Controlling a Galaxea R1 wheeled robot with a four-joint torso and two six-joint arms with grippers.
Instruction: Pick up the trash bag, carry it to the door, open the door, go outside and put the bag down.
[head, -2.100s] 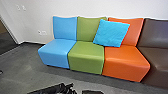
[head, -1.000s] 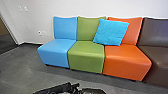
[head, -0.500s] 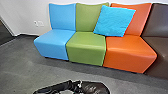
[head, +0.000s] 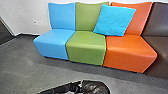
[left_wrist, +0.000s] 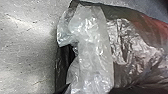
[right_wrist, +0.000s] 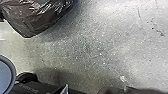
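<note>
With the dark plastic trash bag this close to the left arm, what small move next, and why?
I'd try a slight, slow lift with the left arm. Its wrist view shows bunched translucent plastic close up, beside the dark plastic trash bag, but I can't tell whether either is gripped; how the bag responds should probably settle that.

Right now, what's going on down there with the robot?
The robot's black left arm reaches to a shiny dark plastic trash bag and seems to be handling it, though the grip itself can't be made out. Crumpled translucent plastic shows close to that wrist, against the bag. They're indoors above grey flooring, before a row of blue, green, orange and brown seats with a square turquoise cushion.
</note>
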